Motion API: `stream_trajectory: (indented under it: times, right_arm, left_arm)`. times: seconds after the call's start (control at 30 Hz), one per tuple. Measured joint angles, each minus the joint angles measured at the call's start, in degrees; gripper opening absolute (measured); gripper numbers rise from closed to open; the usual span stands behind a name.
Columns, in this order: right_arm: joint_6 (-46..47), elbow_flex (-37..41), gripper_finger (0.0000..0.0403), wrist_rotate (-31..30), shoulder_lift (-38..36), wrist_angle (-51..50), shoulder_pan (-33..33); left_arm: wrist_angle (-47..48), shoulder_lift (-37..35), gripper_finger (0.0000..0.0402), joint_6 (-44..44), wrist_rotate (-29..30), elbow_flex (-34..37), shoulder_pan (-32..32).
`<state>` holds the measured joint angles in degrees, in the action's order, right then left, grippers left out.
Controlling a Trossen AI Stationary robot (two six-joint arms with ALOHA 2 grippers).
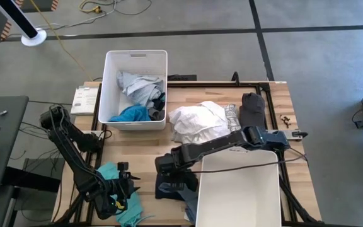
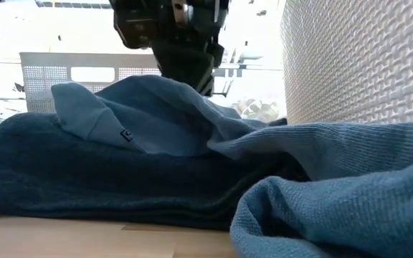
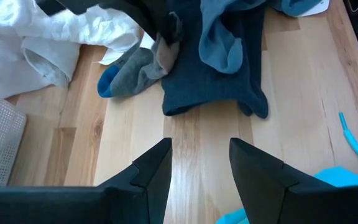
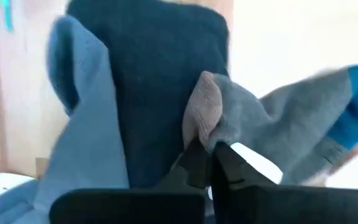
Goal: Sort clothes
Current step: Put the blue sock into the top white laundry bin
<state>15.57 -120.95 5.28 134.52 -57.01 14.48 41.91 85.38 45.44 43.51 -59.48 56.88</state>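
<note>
A grey sock (image 3: 132, 71) with a blue toe and a tan patch lies on the table's near middle beside a dark blue garment (image 1: 169, 188) and a pale blue sock (image 4: 79, 124). My right gripper (image 4: 207, 152) stands over them, shut on the grey sock. My left gripper (image 3: 197, 165) waits open at the near left over bare wood, next to a teal cloth (image 1: 115, 192). Farther back lie a white garment (image 1: 197, 120), a patterned one (image 1: 233, 116) and a dark grey one (image 1: 252, 110). My right gripper pinches the grey sock at its tan patch (image 4: 199, 115) between its two fingertips, coming steeply from above. The fabric bunches into a fold above the fingers. The sock's blue toe end (image 3: 107, 84) lies on the table.
A white bin (image 1: 134, 60) at the far left holds grey, teal and dark clothes. A second white bin (image 1: 238, 189) stands at the near edge, right beside the dark blue garment. Bare wood lies between my two grippers.
</note>
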Motion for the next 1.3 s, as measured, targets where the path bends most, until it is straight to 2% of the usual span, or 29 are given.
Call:
stream_trajectory:
  times: [0.4,0.67,0.9,1.1,1.3]
  right_arm:
    - [-4.7,-13.7,0.0001,-4.8,-0.4,-7.0,0.0]
    - [-8.2,-13.8,0.0,-9.8,-4.4,-5.9,-2.6]
    - [-12.8,-13.8,0.0,-12.5,-10.0,-0.4,-4.6]
    - [-19.2,-13.9,0.0,-13.3,-15.3,9.1,-7.0]
    - [-24.3,-13.9,0.0,-13.1,-17.6,18.2,-11.2]
  left_arm:
    - [0.1,0.0,0.0156,0.0,0.0,0.0,0.0]
    - [0.2,0.0,0.0156,-0.3,0.0,0.0,0.0]
    - [0.2,0.0,0.0156,-0.3,0.0,0.0,0.5]
    - [0.2,0.0,0.0156,-0.3,0.0,0.0,0.5]
    - [0.0,0.0,0.0156,-0.2,0.2,0.0,0.5]
